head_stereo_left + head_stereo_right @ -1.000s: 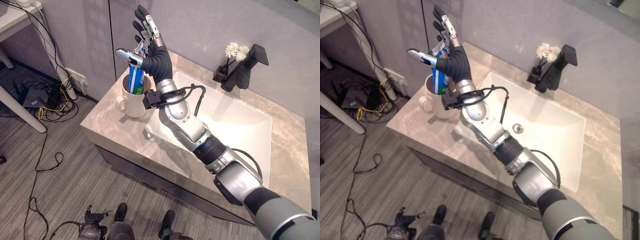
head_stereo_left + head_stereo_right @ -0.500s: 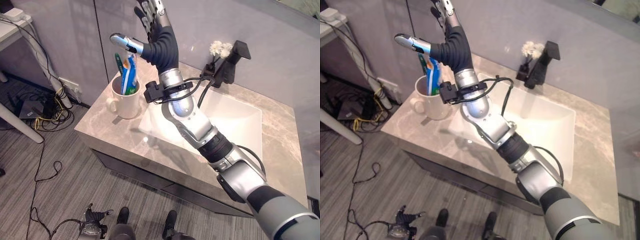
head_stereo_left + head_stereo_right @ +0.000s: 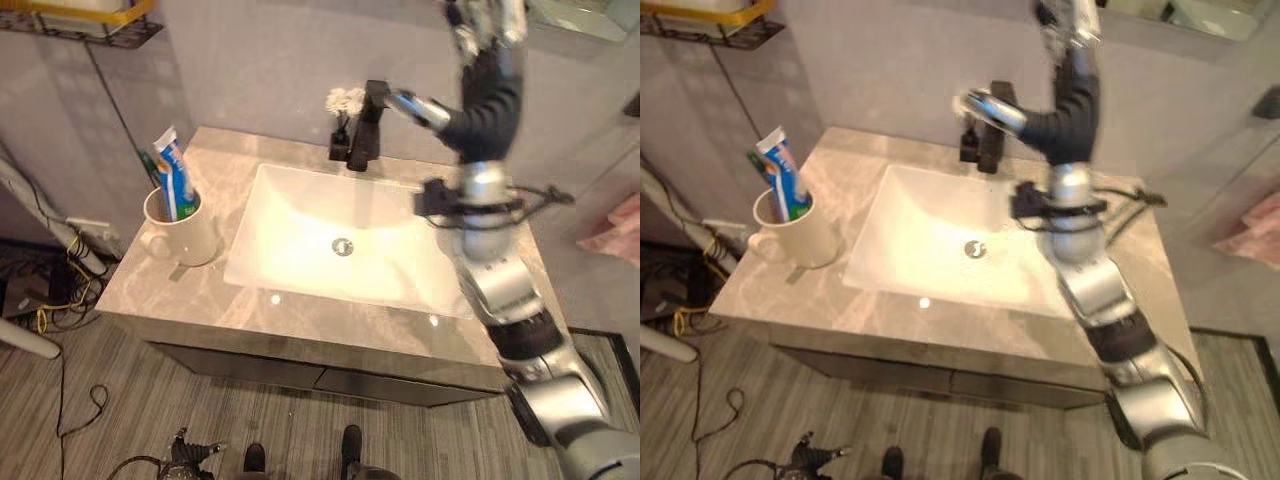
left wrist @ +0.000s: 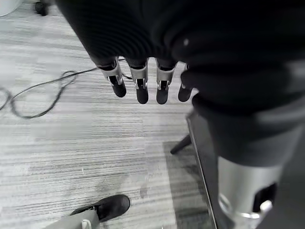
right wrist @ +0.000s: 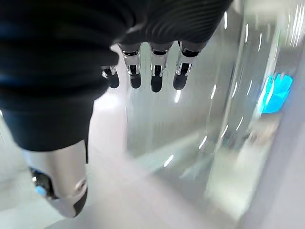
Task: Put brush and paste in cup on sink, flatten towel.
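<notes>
Spanning the scene, the beige marble counter [image 3: 300, 315] holds a white rectangular sink [image 3: 300, 240]. Since a second ago the right hand [image 3: 485, 85], fingers straight and empty, has swung from the cream ceramic cup [image 3: 185, 235] at far left, leaving blue-white toothpaste tube [image 3: 172, 180] and green toothbrush [image 3: 778, 190] inside. The pink towel [image 3: 615, 225] at right remains unflattened. The left hand [image 4: 143, 47] hangs relaxed above the floor.

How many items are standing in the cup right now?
2: the toothpaste tube, blue and white, leaning up out of the cup at the counter's left end, and a green toothbrush just behind it, mostly hidden. Anything shorter inside the cup would not show.
</notes>
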{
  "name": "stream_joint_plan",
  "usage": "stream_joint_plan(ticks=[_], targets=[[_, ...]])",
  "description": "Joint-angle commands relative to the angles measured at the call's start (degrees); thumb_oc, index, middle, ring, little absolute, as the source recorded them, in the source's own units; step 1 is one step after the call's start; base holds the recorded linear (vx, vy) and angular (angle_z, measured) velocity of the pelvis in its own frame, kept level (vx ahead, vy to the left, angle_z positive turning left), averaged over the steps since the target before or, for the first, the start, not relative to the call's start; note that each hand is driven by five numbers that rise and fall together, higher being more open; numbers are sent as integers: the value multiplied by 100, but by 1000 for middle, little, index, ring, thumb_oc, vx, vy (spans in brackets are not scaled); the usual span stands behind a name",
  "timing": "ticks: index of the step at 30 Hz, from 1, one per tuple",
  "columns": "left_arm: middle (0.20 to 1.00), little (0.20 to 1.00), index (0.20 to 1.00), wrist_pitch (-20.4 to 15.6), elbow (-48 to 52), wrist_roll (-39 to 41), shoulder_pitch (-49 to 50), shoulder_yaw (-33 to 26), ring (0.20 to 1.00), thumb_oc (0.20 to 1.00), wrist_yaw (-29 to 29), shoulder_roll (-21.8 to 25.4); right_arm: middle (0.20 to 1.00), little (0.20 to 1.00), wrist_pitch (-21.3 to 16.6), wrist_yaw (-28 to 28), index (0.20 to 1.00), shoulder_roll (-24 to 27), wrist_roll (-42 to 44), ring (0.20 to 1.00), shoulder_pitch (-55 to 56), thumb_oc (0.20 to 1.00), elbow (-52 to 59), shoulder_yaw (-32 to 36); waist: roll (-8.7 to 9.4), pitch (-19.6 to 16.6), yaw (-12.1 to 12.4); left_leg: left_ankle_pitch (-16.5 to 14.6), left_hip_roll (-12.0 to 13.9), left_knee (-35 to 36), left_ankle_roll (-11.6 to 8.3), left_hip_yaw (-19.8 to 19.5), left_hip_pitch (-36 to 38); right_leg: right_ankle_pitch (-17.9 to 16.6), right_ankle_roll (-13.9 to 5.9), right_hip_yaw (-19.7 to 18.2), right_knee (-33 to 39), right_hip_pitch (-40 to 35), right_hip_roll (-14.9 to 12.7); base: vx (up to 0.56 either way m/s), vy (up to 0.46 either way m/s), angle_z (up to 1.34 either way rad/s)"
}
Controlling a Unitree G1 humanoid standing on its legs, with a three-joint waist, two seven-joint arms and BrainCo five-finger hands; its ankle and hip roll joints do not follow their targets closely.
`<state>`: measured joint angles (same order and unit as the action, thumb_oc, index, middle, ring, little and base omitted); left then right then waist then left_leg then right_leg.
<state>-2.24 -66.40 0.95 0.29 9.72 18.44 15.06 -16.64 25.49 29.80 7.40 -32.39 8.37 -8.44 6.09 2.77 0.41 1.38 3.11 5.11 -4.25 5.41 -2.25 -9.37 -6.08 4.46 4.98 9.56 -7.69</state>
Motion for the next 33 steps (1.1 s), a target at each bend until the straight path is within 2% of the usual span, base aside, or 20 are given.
stream_joint_plan(ticks=[1,2,6,10,11,12,14,17,21,24,25,26,27,28,29,31,32,33], targets=[[1000,1000,1000,-83,-381,-304,-374,-144,1000,1000,-167,190,1000,1000,-188,506,1000,195,-776,1000,585,1000,345,1163,-136,42,-161,-150,201,-11,111,157,61,331,-502,-255,2,-434,-318,37,-19,-5],[1000,1000,1000,-84,-381,-306,-367,-123,1000,1000,-169,194,1000,1000,-180,503,1000,192,-781,1000,628,1000,375,1188,-134,34,-143,-155,205,-11,109,157,65,335,-501,-254,2,-438,-315,46,-21,-10],[1000,1000,1000,-143,-404,-594,-306,-218,1000,1000,-310,212,1000,1000,-12,982,1000,504,-1482,1000,1574,1000,140,2316,-270,-57,-369,-183,236,-11,99,249,147,360,-500,-344,2,-457,-281,27,-24,-22],[1000,1000,1000,-150,-412,-744,-245,-241,1000,1000,-344,210,1000,1000,203,1400,1000,400,-1793,1000,2211,1000,-222,2901,-408,-135,-540,-210,277,-11,79,360,222,369,-487,-483,2,-436,-231,9,-13,-15],[1000,1000,1000,-155,-400,-758,-253,-242,1000,1000,-355,209,1000,1000,259,1448,1000,346,-1800,1000,2317,1000,-350,2955,-435,-141,-589,-211,283,-11,78,390,238,368,-483,-506,2,-428,-224,6,-25,-20],[1000,1000,1000,-140,-397,-757,-289,-244,1000,1000,-331,188,1000,1000,217,1446,1000,76,-1439,1000,2495,1000,-603,3054,-499,-165,-681,-221,301,-11,75,448,284,370,-473,-567,2,-420,-202,8,-25,-19],[1000,1000,1000,-139,-398,-742,-320,-222,1000,1000,-302,175,1000,1000,169,1486,1000,-49,-1240,1000,2581,1000,-797,3063,-522,-177,-709,-233,307,-11,74,478,308,378,-468,-605,2,-417,-189,9,-12,-19],[1000,1000,1000,-163,-353,-748,-352,-258,1000,1000,-297,185,1000,1000,312,1458,1000,-88,-1186,1000,2826,1000,-1534,2977,-581,-179,-773,-242,318,-11,74,548,364,371,-455,-697,2,-408,-160,0,-9,-16],[1000,1000,1000,-85,-271,-754,-473,-250,1000,1000,-362,235,1000,1000,704,722,1000,-126,-438,1000,3271,1000,-2854,2622,-623,-184,-864,-219,321,-11,39,626,398,339,-439,-749,2,-398,-130,-9,-18,-12],[1000,1000,1000,-34,-259,-752,-575,-166,1000,1000,-436,252,1000,1000,830,308,1000,-254,182,1000,3357,1000,-3827,2424,-647,-191,-903,-195,334,-11,16,620,384,333,-427,-739,2,-388,-129,-5,-7,-2],[1000,1000,1000,17,-255,-703,-667,-28,1000,1000,-494,255,1000,1000,1078,64,1000,-275,542,1000,3254,1000,-5066,2172,-652,-176,-890,-208,345,-11,-4,612,403,354,-426,-713,2,-423,-128,-6,-45,-1],[1000,1000,1000,46,-195,-696,-784,152,1000,1000,-706,300,1000,1000,1430,-587,1000,-306,687,1000,3123,1000,-5887,1742,-655,-192,-849,-142,363,-11,-36,600,361,334,-394,-688,2,-408,-128,-6,-40,5],[1000,1000,1000,46,-195,-696,-786,150,1000,1000,-708,302,1000,1000,1419,-598,1000,-300,696,1000,3112,1000,-5908,1737,-654,-190,-853,-142,363,-11,-36,598,362,335,-394,-686,2,-410,-129,-15,-53,0],[1000,1000,1000,25,-224,-731,-844,285,1000,1000,-775,287,1000,1000,1549,-1040,1000,-467,610,1000,2987,1000,-7025,1310,-653,-177,-798,-118,372,-11,-58,557,359,365,-378,-629,2,-458,-132,-1,-42,6],[1000,1000,1000,16,-245,-718,-931,344,1000,1000,-780,332,1000,1000,1662,-1181,1000,-685,411,1000,2717,1000,-7924,1022,-664,-176,-738,-101,371,-11,-64,521,353,389,-368,-590,2,-497,-136,-2,-51,5],[1000,1000,1000,16,-245,-718,-958,355,1000,1000,-771,359,1000,1000,1702,-1226,1000,-755,317,1000,2591,1000,-8148,897,-670,-173,-716,-95,371,-11,-67,506,352,395,-367,-573,2,-509,-137,-20,-26,8],[1000,1000,1000,-145,686,-915,-201,618,1000,1000,-705,167,1000,1000,1681,-1145,1000,-991,390,1000,2476,1000,-8445,903,-700,-82,-505,-66,347,-11,-38,378,299,411,-359,-461,2,-543,-167,-60,-19,3],[1000,1000,1000,-168,795,-1001,143,599,1000,1000,-732,148,1000,1000,1665,-1096,1000,-1072,286,1000,2418,1000,-8491,804,-715,-49,-417,-44,333,-11,-34,310,266,422,-366,-405,2,-547,-179,-80,-25,11]])
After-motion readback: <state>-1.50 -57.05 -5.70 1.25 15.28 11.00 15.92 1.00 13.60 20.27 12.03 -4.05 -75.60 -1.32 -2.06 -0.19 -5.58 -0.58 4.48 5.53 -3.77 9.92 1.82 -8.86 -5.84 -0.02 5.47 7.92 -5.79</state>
